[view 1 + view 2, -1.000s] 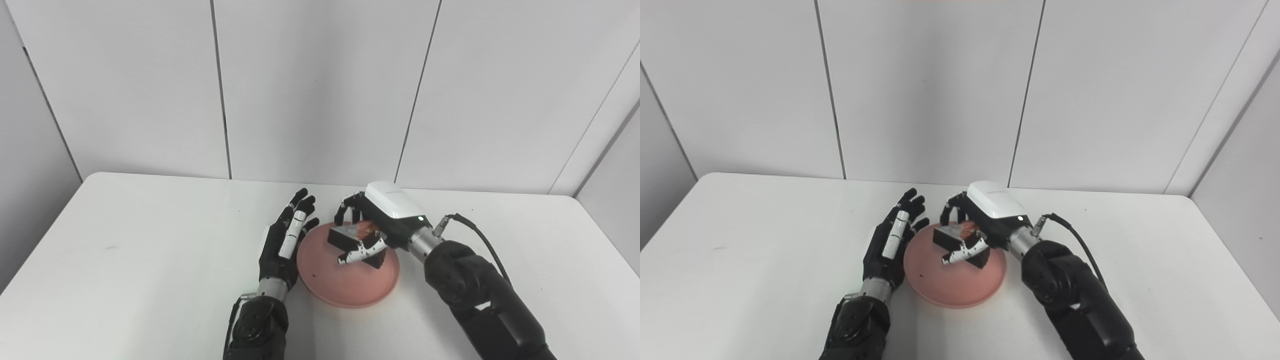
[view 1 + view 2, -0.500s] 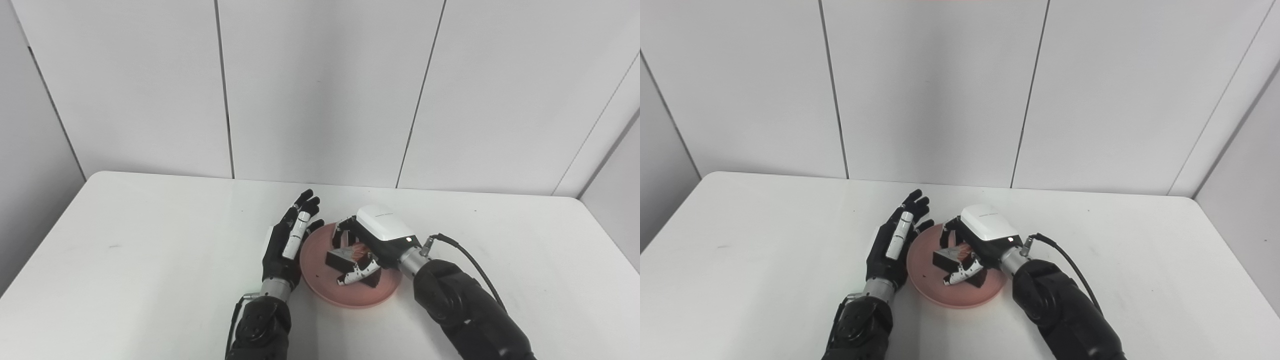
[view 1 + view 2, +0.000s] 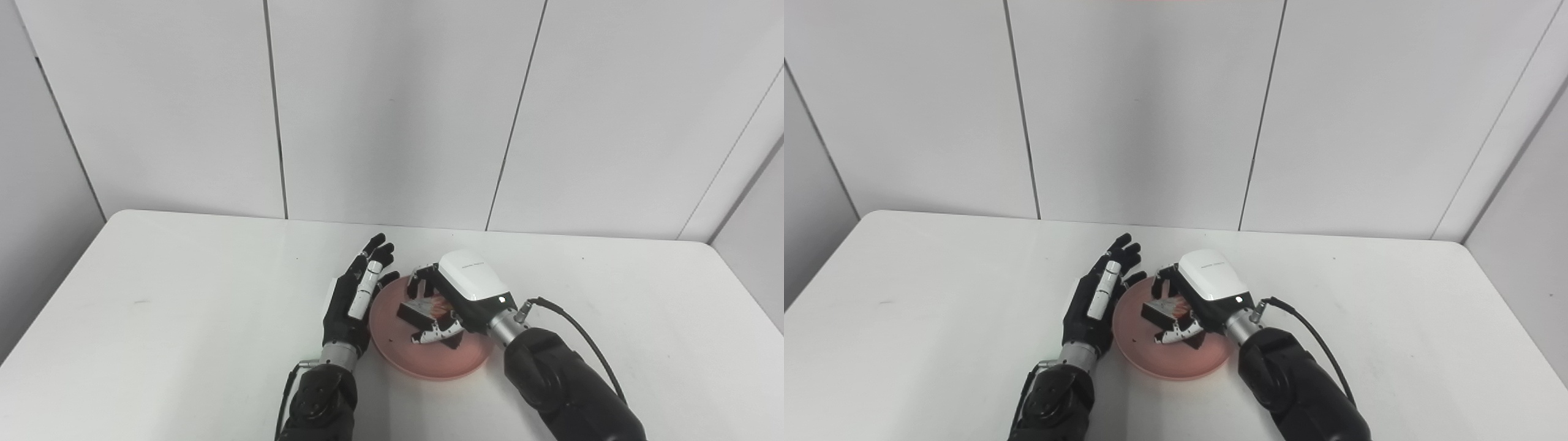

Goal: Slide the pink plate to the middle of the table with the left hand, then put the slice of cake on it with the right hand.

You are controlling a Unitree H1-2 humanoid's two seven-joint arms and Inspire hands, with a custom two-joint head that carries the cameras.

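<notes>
Now the cake slice (image 3: pixel 424 309) sits low over the pink plate (image 3: pixel 429 361) at frame centre, pinched by the right hand (image 3: pixel 450 303); probably touching, hard to tell. Left hand (image 3: pixel 355 300) spread, empty. Cake looks soft, crumbly: grip sides lightly.

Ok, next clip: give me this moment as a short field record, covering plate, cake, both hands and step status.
plate: pink plate on the white table, near the middle
cake: slice of cake low over the plate, in the right hand's grasp; contact with the plate cannot be told
right hand: right hand over the plate, fingers closed around the slice
left hand: left hand open, fingers spread, beside the plate's left rim, holding nothing
step: plate placed; cake not yet released
</notes>
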